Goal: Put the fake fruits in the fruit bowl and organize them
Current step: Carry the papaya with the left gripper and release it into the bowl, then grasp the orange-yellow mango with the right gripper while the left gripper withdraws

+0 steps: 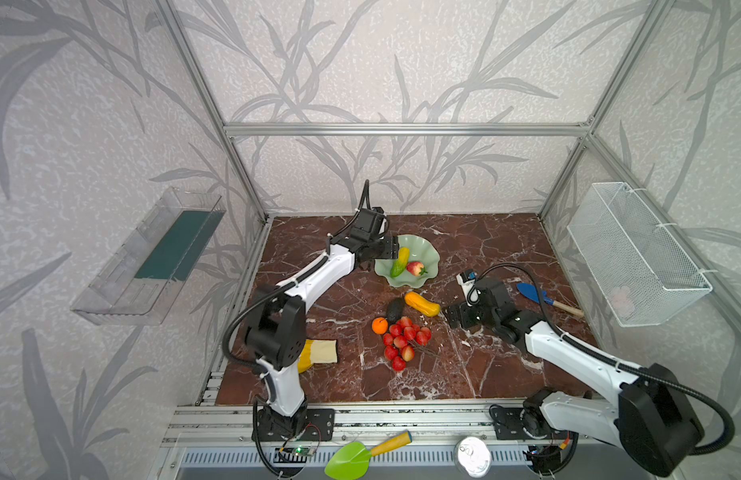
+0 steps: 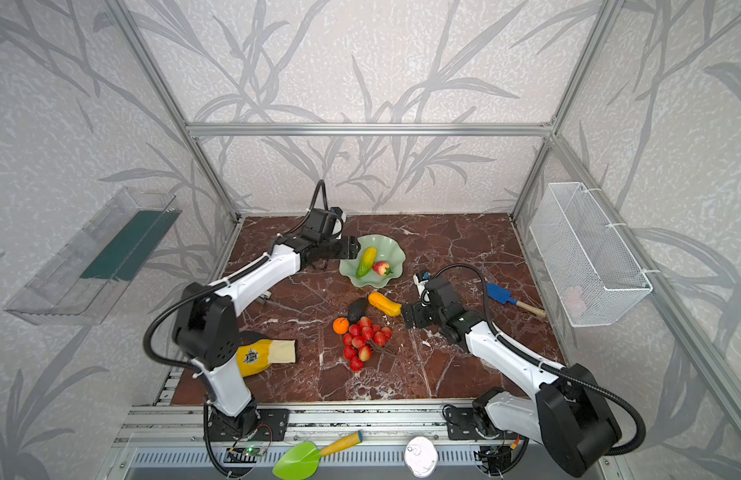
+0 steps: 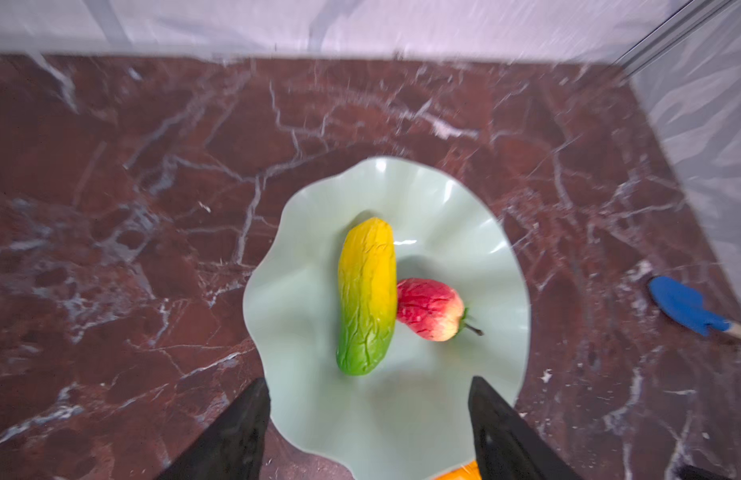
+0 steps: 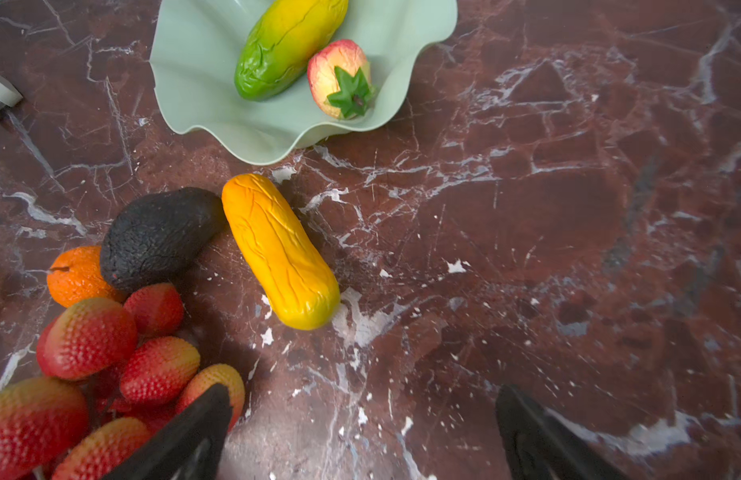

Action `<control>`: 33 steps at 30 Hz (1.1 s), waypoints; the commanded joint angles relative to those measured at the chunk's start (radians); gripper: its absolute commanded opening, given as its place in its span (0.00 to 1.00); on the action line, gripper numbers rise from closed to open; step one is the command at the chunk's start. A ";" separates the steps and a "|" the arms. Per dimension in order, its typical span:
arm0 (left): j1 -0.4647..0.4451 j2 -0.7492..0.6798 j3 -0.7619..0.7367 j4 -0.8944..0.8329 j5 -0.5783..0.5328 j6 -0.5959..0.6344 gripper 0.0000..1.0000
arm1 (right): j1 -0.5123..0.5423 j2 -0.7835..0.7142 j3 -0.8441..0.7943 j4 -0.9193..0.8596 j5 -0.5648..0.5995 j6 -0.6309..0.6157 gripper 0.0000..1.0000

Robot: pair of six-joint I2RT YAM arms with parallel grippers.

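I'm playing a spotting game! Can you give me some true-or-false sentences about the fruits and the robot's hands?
1. The strawberry lies in the fruit bowl. True.
2. The avocado is in the bowl. False: it lies on the table, beside the small orange.
3. The left hand grips the yellow-green fruit. False: it is open, and that fruit lies loose in the bowl.
4. The right hand is open and empty. True.

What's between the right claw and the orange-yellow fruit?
Just bare marble tabletop between the right gripper and the orange-yellow fruit, in the right wrist view.
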 commanded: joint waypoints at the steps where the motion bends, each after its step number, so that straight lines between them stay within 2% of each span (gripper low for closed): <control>1: 0.003 -0.189 -0.154 0.159 -0.062 -0.009 0.78 | 0.014 0.069 0.065 0.076 -0.045 -0.015 0.98; 5: 0.005 -0.419 -0.431 0.265 -0.137 -0.058 0.81 | 0.054 0.168 0.128 0.090 -0.032 -0.047 0.97; 10: 0.011 -0.706 -0.732 0.286 -0.220 -0.133 0.83 | 0.101 0.297 0.217 0.068 -0.007 -0.091 0.92; 18: 0.014 -1.026 -0.958 0.198 -0.286 -0.226 0.86 | 0.177 0.461 0.303 0.065 0.089 -0.136 0.87; 24: 0.015 -1.106 -0.989 0.165 -0.318 -0.238 0.86 | 0.180 0.560 0.336 0.059 0.140 -0.120 0.77; 29: 0.014 -1.093 -0.988 0.162 -0.317 -0.244 0.87 | 0.180 0.560 0.300 0.069 0.157 -0.100 0.57; 33: 0.014 -1.072 -1.001 0.183 -0.309 -0.262 0.87 | 0.180 0.498 0.223 0.084 0.184 -0.074 0.44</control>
